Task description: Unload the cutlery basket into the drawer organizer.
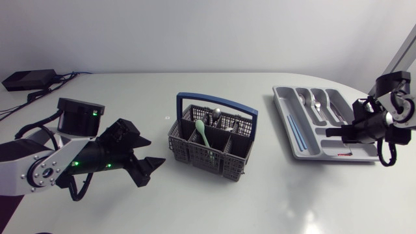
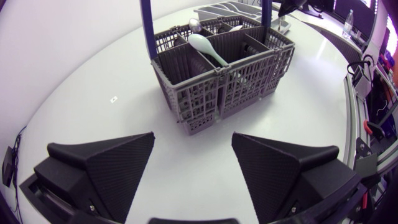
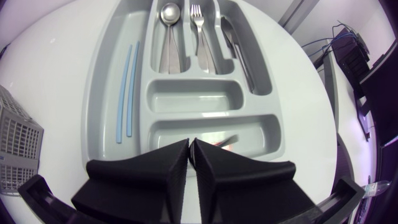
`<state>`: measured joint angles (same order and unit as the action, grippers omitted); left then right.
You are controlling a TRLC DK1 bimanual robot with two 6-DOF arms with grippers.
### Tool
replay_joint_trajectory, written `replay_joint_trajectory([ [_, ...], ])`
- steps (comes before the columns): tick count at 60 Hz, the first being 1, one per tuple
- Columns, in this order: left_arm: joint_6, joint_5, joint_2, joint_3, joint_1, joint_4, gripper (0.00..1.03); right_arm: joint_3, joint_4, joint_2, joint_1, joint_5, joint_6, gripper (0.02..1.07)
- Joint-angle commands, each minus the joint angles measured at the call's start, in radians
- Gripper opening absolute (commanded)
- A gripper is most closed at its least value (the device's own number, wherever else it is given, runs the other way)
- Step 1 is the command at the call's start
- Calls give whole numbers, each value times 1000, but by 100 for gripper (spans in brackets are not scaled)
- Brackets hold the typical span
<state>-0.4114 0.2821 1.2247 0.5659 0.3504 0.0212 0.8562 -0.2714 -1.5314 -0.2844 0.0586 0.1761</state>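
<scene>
Over the drawer organizer's (image 3: 102, 93) near compartment, my right gripper (image 3: 189, 143) is pressed shut on a thin metal piece of cutlery, seemingly at a drop spot. Left of the cutlery basket (image 2: 217, 93), my left gripper (image 2: 193, 138) gapes wide, empty, facing the green spoon (image 2: 208, 48) to fetch it.

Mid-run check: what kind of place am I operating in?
Probably a lab test bench rather than a kitchen: a plain white table, with a cutlery basket and a drawer organizer staged on it.

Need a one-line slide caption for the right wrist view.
Shut right gripper above the drawer organizer: spoon, fork, knife, two blue sticks.
</scene>
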Motion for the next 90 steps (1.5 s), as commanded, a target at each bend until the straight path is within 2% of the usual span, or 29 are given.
replay_joint_trajectory([
  [1,17,-3,13,29,10,11,88,26,35,-81,-7,20,-33,17],
  [13,26,-18,13,52,33,29,88,70,112,-223,-2,44,-64,20],
  [14,26,-20,13,55,35,33,88,70,116,-228,-2,46,-64,23],
  [17,28,-24,13,65,42,40,88,70,135,-239,-2,46,-66,46],
  [21,33,-32,13,72,53,46,88,72,141,-240,-2,46,-67,67],
  [28,56,-34,16,104,65,68,88,69,139,-207,-6,40,-59,89],
  [48,171,-34,61,193,121,100,87,-83,129,63,-6,-117,-43,91],
  [58,301,-55,136,270,137,92,87,-161,101,201,56,-174,-40,91],
  [68,428,-69,213,305,147,33,82,-194,103,215,83,-195,-47,91],
  [76,500,-107,266,325,183,6,78,-201,103,215,82,-210,-49,91],
  [90,588,-182,331,354,216,-69,78,-229,130,206,100,-224,-70,91],
])
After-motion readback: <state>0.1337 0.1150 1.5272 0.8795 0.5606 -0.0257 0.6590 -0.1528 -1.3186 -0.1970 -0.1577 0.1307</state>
